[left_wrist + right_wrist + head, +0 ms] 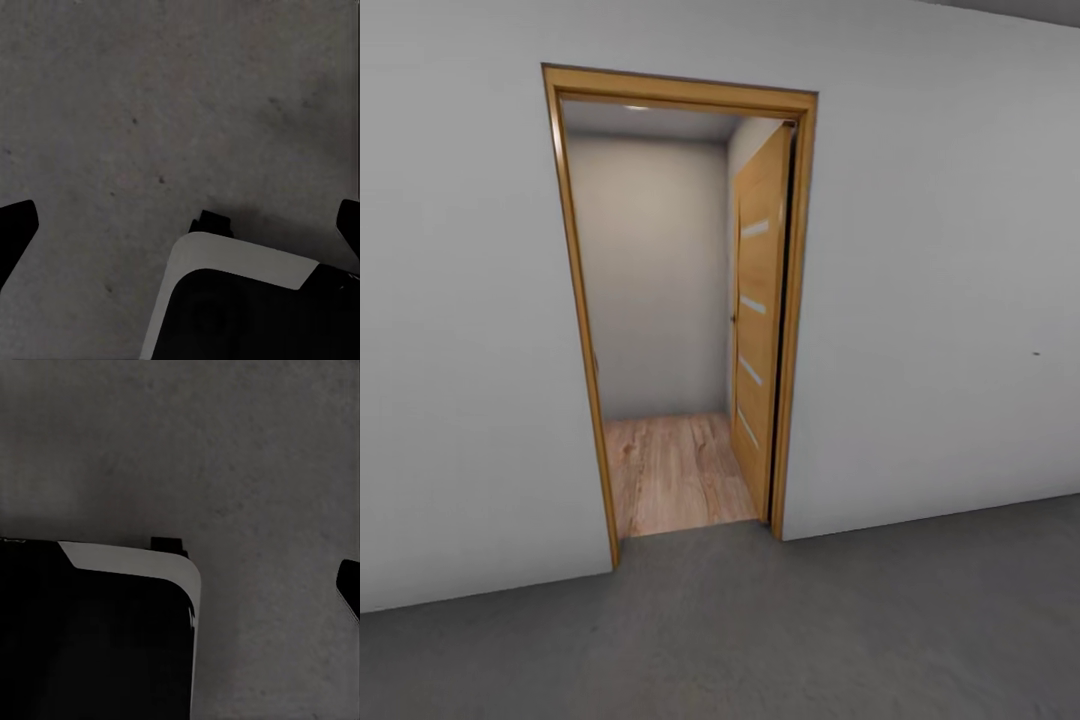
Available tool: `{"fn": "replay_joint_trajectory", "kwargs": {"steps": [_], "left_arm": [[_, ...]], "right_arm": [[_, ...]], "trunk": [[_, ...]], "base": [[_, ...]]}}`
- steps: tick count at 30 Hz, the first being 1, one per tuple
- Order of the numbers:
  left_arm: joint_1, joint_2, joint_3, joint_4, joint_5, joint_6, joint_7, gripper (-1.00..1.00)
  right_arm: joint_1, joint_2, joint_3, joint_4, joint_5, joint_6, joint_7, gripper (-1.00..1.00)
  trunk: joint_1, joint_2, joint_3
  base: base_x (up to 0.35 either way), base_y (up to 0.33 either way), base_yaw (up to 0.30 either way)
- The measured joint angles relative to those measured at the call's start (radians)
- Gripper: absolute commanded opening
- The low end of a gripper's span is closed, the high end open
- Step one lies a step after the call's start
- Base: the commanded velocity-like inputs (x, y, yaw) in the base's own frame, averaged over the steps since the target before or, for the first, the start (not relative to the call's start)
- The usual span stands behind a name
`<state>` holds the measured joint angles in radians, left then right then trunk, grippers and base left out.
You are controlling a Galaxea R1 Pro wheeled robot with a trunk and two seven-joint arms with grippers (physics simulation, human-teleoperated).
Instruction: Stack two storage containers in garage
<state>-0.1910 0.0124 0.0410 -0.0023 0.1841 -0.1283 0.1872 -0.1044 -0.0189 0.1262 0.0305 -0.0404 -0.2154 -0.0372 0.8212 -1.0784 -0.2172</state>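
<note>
The head view faces a plain white wall (940, 300) pierced by a light-wood door frame (582, 330). The doorway stands open: a honey-coloured wooden door with pale horizontal glass strips (758, 320) is swung inward and rests against the right side of the opening. Through the doorway lies a small stretch of light wood-plank flooring (675, 470), ending at a bare pale back wall (650, 270). On the near side of the doorway, running from the foot of the white wall toward the camera, is the dark grey, rough, concrete-like floor (780, 640) of the garage; the wood planks meet it at the threshold in a straight line.

The left wrist view looks down on the same grey concrete surface, speckled with small dark spots. The left gripper (180, 225) shows as two black fingertips (15, 229) at opposite edges of that picture, standing wide apart with nothing between them but bare floor. Beneath them sits a rounded white-and-black corner of the robot's base (232, 262).

The right wrist view also looks at grey concrete, with another white-edged black corner of the robot's base lying close by. One black fingertip (349, 581) of the right gripper shows at the picture's edge; its partner is lost against the black of the robot's base, so whether those fingers are apart or together cannot be told.
</note>
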Motion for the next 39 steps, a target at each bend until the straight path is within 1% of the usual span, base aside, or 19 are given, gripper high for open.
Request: {"fn": "replay_joint_trajectory", "kwargs": {"steps": [13,18,22,39], "left_arm": [[0.0,0.0,0.0,0.0,0.0,0.0,0.0,1.0],[0.0,0.0,0.0,0.0,0.0,0.0,0.0,1.0],[0.0,0.0,0.0,0.0,0.0,0.001,0.0,1.0],[0.0,0.0,0.0,0.0,0.0,0.001,0.0,1.0]], "right_arm": [[0.0,-0.001,-0.001,0.0,0.0,-0.001,0.0,1.0],[0.0,-0.007,0.0,-0.001,0.0,0.0,0.0,1.0],[0.0,-0.004,0.0,-0.001,-0.002,-0.002,-0.002,1.0],[0.0,-0.005,-0.004,0.0,-0.009,-0.001,0.006,1.0]], "trunk": [[0.0,0.0,0.0],[0.0,0.0,0.0],[0.0,0.0,0.0],[0.0,0.0,0.0]], "base": [[0.316,0.0,0.0],[0.316,0.0,0.0],[0.316,-0.037,0.0],[0.316,-0.128,0.012]]}}
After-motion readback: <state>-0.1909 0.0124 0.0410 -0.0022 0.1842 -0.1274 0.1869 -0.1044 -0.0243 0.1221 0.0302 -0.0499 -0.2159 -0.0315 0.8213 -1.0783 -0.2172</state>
